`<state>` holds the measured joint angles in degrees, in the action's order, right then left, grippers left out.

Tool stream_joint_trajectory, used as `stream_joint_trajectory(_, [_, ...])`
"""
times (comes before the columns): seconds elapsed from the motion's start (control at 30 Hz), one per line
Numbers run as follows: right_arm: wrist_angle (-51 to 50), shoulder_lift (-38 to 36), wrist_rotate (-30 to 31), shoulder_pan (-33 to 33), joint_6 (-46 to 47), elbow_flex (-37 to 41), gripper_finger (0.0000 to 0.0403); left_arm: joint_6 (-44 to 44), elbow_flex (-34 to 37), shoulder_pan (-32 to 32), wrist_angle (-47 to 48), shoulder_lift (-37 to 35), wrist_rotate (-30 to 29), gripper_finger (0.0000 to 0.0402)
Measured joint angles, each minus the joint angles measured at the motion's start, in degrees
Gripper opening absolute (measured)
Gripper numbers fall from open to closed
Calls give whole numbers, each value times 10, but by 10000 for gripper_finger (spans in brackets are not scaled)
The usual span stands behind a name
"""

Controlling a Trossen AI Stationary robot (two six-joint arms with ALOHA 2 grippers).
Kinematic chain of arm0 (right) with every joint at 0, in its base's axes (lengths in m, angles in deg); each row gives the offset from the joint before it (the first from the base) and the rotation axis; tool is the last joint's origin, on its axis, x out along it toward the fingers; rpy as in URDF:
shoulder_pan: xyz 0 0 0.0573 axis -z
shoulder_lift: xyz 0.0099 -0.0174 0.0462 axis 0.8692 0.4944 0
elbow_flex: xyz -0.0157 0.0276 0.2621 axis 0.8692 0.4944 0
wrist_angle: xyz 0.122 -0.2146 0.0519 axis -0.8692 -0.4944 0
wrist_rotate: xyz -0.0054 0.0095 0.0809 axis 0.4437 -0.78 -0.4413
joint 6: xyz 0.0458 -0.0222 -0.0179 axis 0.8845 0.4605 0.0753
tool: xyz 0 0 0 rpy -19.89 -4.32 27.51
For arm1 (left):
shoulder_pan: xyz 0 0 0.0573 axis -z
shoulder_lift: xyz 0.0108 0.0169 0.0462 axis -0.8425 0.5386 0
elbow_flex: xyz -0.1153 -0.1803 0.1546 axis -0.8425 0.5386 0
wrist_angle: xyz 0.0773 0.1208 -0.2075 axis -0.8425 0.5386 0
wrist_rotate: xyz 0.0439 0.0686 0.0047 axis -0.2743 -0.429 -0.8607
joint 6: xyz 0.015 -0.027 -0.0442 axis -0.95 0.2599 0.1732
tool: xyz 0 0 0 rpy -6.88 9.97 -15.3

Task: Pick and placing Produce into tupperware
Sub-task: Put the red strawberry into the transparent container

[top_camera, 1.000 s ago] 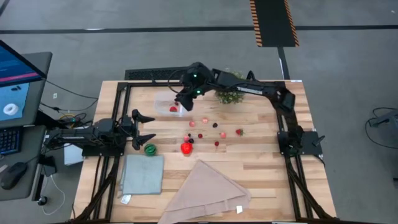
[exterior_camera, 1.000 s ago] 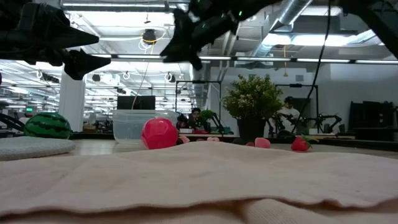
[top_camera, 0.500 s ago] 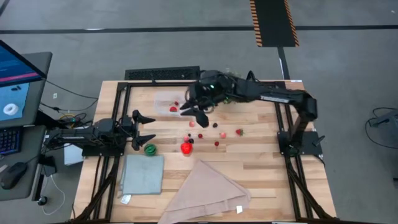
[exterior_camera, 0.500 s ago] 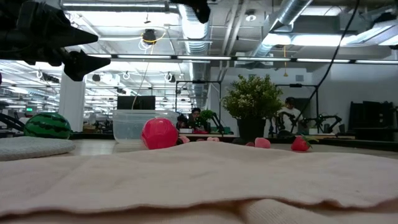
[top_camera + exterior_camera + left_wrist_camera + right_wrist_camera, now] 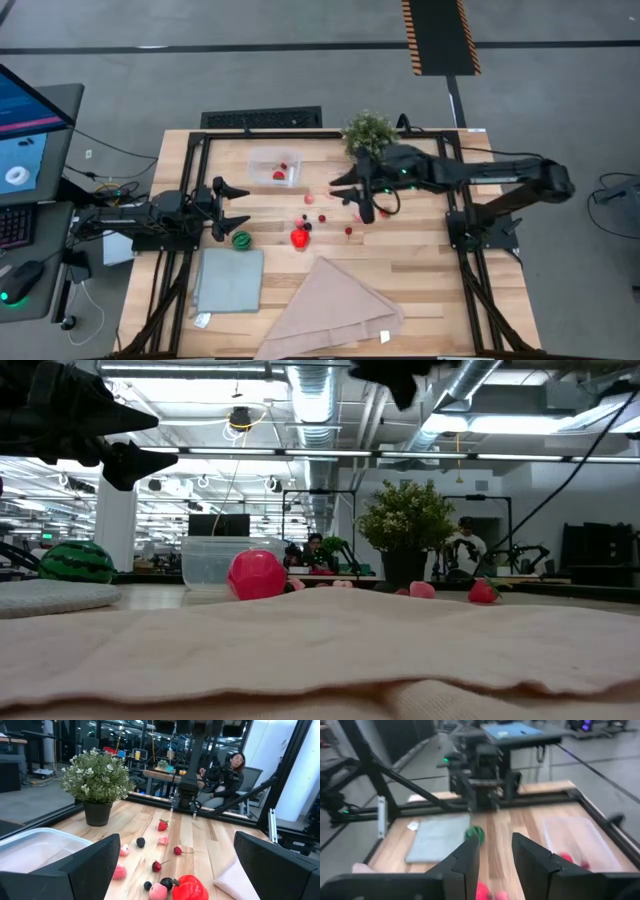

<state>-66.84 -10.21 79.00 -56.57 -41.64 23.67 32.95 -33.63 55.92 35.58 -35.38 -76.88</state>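
Note:
The clear tupperware (image 5: 275, 168) stands at the far left of the table with two red pieces (image 5: 281, 172) inside. More produce lies on the wood: a large red piece (image 5: 298, 237), a green ball (image 5: 241, 239), a strawberry (image 5: 385, 211) and several small pink, red and dark bits (image 5: 322, 218). My right gripper (image 5: 347, 200) hovers open above the scattered bits, pointing toward the left side; its wrist view shows the tupperware (image 5: 580, 845) ahead. My left gripper (image 5: 246, 204) waits open above the left side, just far of the green ball (image 5: 75, 560).
A potted plant (image 5: 368, 131) stands at the far edge, close behind my right arm. A grey-blue cloth (image 5: 229, 279) and a beige cloth (image 5: 335, 305) lie on the near half. A person (image 5: 235, 762) sits beyond the table's right side.
My right gripper has swung from above the tupperware toward the table's right edge and a little toward the near edge, ending over the scattered produce. The tupperware, earlier partly covered by the arm, now shows two red pieces inside.

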Motion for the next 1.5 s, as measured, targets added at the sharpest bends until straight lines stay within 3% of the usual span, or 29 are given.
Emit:
stream_joint_trajectory(0.2, [2, -68, 89, -24, 36, 105, 138, -3, 0, 0, 0, 0, 0, 382])
stream_joint_trajectory(0.53, [-1, -120, 93, -62, 69, 230, 137, -6, 0, 0, 0, 0, -2, 382])
stream_joint_trajectory(0.83, [-54, -58, 106, -74, 141, 253, 127, -5, 0, 0, -2, 0, -10, 382])
stream_joint_trajectory(1.0, [-107, -55, 143, -84, 184, 252, 119, -5, 0, 0, -2, 0, -10, 382])
stream_joint_trajectory(1.5, [-308, -55, 137, -55, 254, 252, 118, -7, 0, 0, -3, 0, -17, 382])
